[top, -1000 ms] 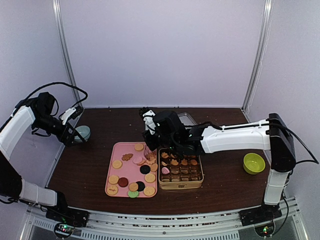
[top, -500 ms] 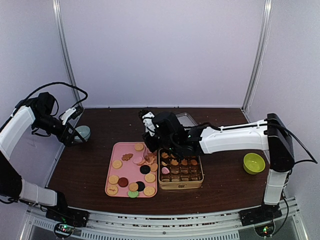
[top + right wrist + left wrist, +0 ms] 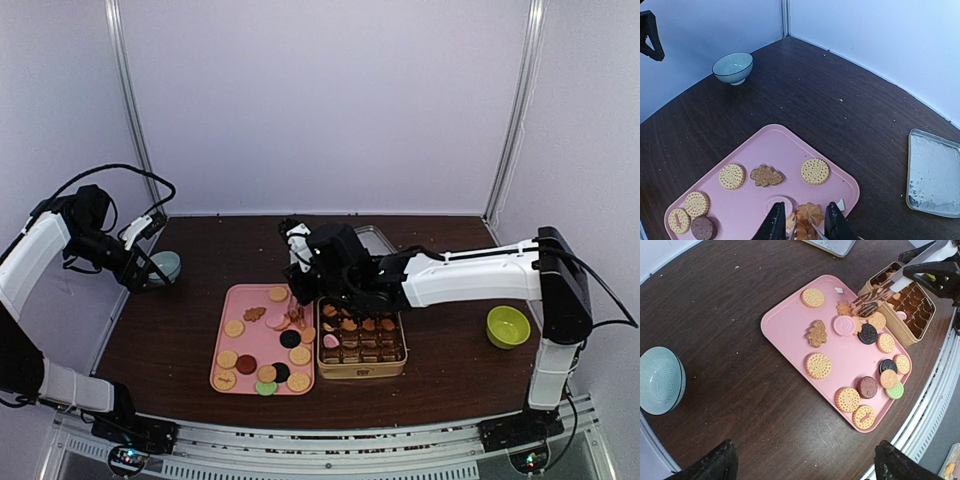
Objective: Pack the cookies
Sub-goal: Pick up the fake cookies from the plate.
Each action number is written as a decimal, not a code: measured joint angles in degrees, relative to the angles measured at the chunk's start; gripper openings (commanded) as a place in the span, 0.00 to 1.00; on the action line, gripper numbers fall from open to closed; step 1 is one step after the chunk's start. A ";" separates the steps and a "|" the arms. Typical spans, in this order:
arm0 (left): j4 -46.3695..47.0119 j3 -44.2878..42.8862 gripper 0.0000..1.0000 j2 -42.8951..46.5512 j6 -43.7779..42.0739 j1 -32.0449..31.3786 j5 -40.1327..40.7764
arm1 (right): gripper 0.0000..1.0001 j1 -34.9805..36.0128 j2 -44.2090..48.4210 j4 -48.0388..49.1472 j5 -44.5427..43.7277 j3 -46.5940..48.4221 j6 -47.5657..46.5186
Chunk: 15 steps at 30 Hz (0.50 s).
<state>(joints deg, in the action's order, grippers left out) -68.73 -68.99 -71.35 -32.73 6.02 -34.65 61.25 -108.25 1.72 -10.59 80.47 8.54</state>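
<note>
- Toward the near edge of the bench [image 3: 450,395], left of its middle, lies a pink tray [image 3: 785,327]. A gold tin [image 3: 360,371] sits just beside the tray's right side.
- Most of the cookies [image 3: 818,365] lie loose on the tray. At its near end are a green one, a dark red one, a black one and several round tan ones, one of them with a red mark.
- Further up the tray are more round tan ones, a brown leaf-like one, a pink one and a black one.
- The tin is divided into brown paper cups [image 3: 372,352]. Its far row holds tan cookies, a pink one sits in its left column, and the near cups look unfilled.
- A green bowl [image 3: 508,327] stands alone near the right edge of the bench.
- The right gripper [image 3: 804,215] is well above the tray's far right corner, beside the tin.
- Its fingers hold clear tongs, whose tips reach down to a flower-shaped cookie [image 3: 807,220]. They are partly drawn in, but I cannot tell whether they actually pinch it.
- The left gripper [image 3: 805,447] hangs at the left edge of the bench, well away from the tray. Its jaws are spread wide with nothing between them.
- A grey-blue bowl [image 3: 165,265] stands just beside it.
- A flat metal lid [image 3: 935,172] lies near the far edge, behind the right arm.
</note>
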 measured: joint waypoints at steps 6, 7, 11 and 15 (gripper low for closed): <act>-0.39 0.00 0.98 0.00 -0.07 0.00 -0.07 | 0.04 0.00 4.22 0.33 0.15 -1.38 1.31; -0.39 0.00 0.98 0.00 -0.09 0.00 -0.07 | 0.03 0.00 5.29 0.42 0.11 -1.75 1.36; -0.44 0.00 0.98 0.00 -0.20 0.00 -0.11 | 0.03 0.00 12.39 0.79 -0.31 -5.07 1.16; -0.46 0.00 0.98 -0.11 -0.24 0.00 -0.26 | 0.03 0.00 19.89 0.52 -1.33 -9.64 0.76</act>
<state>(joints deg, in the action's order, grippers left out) -69.19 -68.99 -71.46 -32.97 6.02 -34.92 61.25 -88.36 2.24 -11.92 70.83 9.30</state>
